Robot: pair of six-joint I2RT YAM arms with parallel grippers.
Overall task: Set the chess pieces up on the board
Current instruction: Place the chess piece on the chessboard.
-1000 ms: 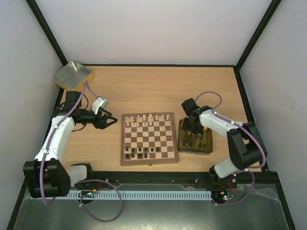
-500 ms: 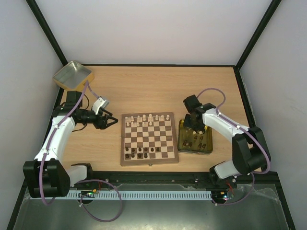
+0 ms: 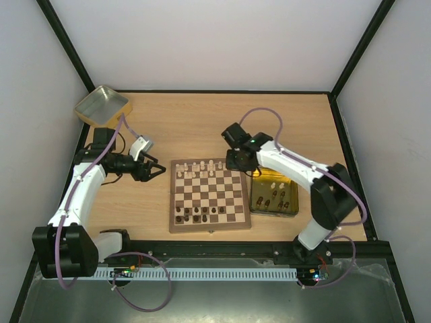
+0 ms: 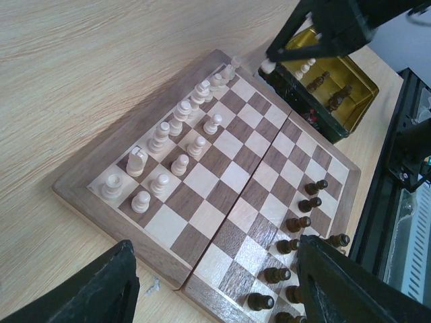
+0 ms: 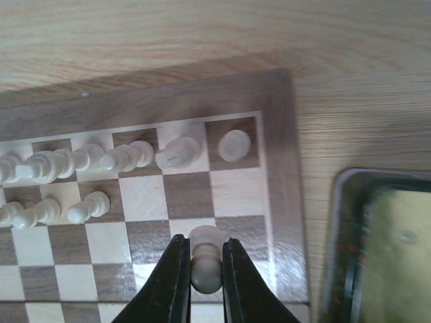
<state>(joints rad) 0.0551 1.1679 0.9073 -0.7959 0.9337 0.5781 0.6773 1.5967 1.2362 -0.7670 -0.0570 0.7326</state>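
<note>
Pinching a cream pawn [image 5: 205, 270], the right gripper [image 5: 204, 243] hangs over the board [image 3: 209, 228] near its 1 o'clock corner (cream pieces [image 3: 202, 166] line the 12 o'clock rows). Left gripper [image 3: 157, 169] stands spread at the board's 9 o'clock, apart from it.

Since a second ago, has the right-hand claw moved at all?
Yes. The right claw swung left from above the gold tin to the board's far right corner.

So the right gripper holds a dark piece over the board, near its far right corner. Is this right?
Not quite. The piece in the right gripper is pale, not dark, as the right wrist view shows. The rest holds: it is over the board, near its far right corner.
</note>
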